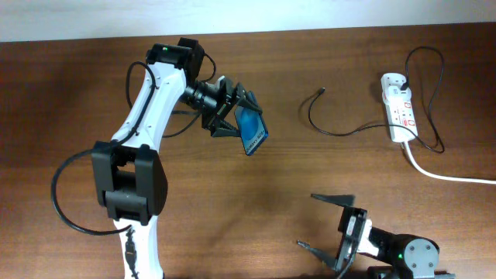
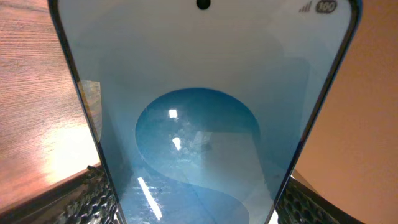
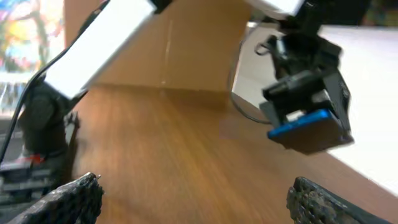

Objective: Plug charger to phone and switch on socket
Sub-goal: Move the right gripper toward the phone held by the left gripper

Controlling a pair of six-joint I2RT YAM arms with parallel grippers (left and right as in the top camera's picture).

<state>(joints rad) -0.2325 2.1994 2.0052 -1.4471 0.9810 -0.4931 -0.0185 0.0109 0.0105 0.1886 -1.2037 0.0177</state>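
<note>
My left gripper (image 1: 235,111) is shut on the phone (image 1: 253,132) and holds it tilted above the table's middle. Its blue screen with a darker oval fills the left wrist view (image 2: 199,124), with my finger pads on both its edges. The phone also shows in the right wrist view (image 3: 300,124). The charger's thin black cable (image 1: 341,132) lies on the table, its connector tip (image 1: 322,91) free at the back, its other end on a white plug in the socket (image 1: 397,107) at the right. My right gripper (image 1: 325,222) is open and empty near the front edge.
The socket's thick white cord (image 1: 449,176) runs off the right edge. The left arm's black cables (image 1: 70,201) loop at the left. Bare wooden tabletop (image 1: 310,170) lies between the phone and my right gripper.
</note>
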